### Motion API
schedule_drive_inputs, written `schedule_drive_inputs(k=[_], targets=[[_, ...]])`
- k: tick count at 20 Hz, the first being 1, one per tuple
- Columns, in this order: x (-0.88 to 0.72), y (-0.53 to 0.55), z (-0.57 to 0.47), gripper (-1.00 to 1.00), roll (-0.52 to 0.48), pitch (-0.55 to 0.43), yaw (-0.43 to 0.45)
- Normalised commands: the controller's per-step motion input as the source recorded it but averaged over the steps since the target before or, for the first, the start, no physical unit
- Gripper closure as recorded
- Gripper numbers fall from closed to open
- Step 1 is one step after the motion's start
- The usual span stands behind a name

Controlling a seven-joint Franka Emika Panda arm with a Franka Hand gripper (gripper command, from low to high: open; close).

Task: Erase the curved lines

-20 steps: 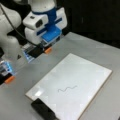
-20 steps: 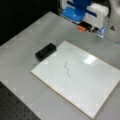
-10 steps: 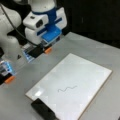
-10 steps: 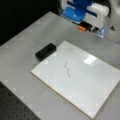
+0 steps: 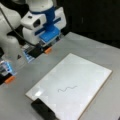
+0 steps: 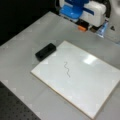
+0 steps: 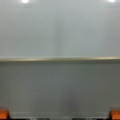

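The curve lines (image 5: 67, 88) are one thin dark squiggle on the white board (image 5: 82, 72), near the eraser end; in a front view the curve lines (image 6: 67, 69) run up and down on the board (image 6: 85, 75). A black block eraser (image 5: 42, 110) lies on the table against the board's corner, also seen as the eraser (image 6: 45, 51). My gripper (image 5: 29, 64) hangs above the table beyond the board's far edge, open and empty, with orange fingertips (image 5: 48, 50). The wrist view shows the gripper (image 7: 60, 115), the orange fingertips (image 7: 115, 114) spread wide, and the board's edge (image 7: 60, 59) ahead; the squiggle is not seen there.
The grey table (image 6: 22, 42) surrounds the board. The arm's white and blue body (image 5: 42, 22) rises over the table's back. A dark perforated surface (image 6: 10, 107) lies past the table's edge in a front view's bottom left.
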Motion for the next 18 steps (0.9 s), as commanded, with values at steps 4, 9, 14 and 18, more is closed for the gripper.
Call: schedule_drive_inputs(k=[4,9,14,18], targets=[[0.23,-0.39,0.06,-1.00,-0.045,0.136,0.139],[0.31,-0.37,0.08,-1.00,-0.095,0.161,0.138],[0.33,-0.27,0.07,-1.00,-0.130,0.164,0.141],[0.32,-0.36,0.06,-1.00,-0.114,0.176,0.161]])
